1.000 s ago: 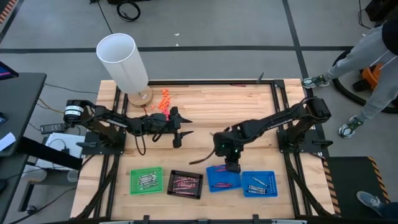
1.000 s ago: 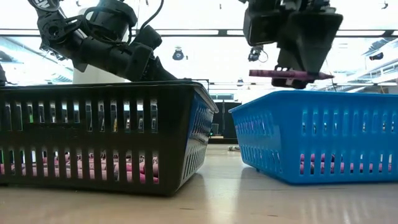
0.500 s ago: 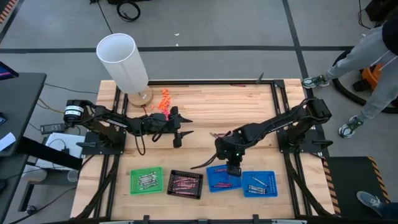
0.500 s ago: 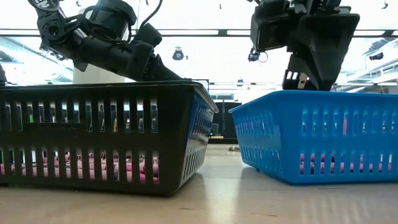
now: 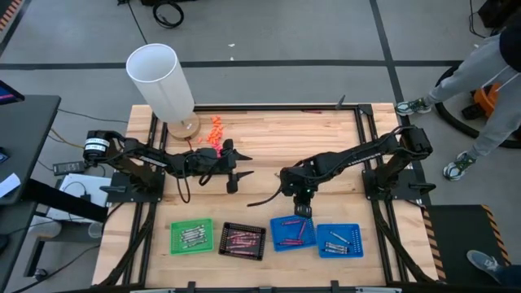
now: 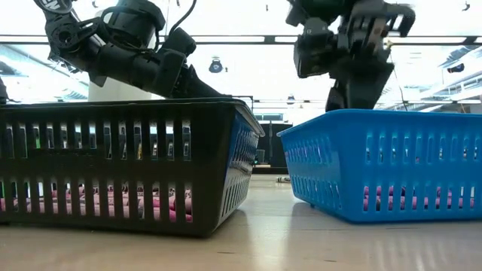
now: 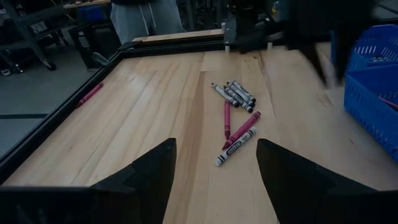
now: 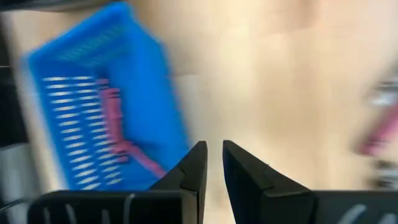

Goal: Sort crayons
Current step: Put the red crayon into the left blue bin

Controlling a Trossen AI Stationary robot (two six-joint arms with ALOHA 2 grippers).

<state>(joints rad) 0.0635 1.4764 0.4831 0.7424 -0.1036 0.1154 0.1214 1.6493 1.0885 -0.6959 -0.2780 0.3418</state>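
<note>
Crayons (image 7: pixel 235 115): loose cluster on the bare desk (image 5: pixel 277 138), between the two arms and beyond the blue tray (image 5: pixel 293 233); further sticks lie inside that tray. Right end effector (image 5: pixel 302 208): above the desk just past the blue tray's far edge, fingers a narrow slit apart, holding nothing; arm stretched low from its base. Left end effector (image 5: pixel 234 172): fingers spread wide, empty, facing the cluster from well apart, arm extended level.
</note>
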